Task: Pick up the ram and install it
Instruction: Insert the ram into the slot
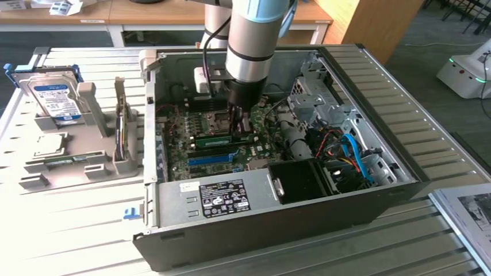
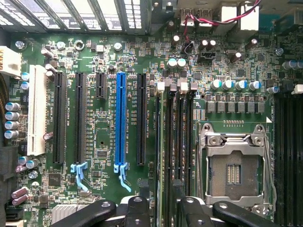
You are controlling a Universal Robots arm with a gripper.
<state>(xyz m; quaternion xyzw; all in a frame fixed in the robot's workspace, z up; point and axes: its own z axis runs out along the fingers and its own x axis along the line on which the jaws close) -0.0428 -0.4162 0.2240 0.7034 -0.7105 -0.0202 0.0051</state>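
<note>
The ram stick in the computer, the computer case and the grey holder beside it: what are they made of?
The ram looks like green circuit-board laminate, matte. The computer case seems sheet metal: bare grey folded panels inside, dark outside. The grey holder is probably matte plastic, judging by its blocky moulded shapes.

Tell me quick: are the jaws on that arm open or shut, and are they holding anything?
Gripper: open, jaws spread above the memory slots, nothing held between them.
</note>
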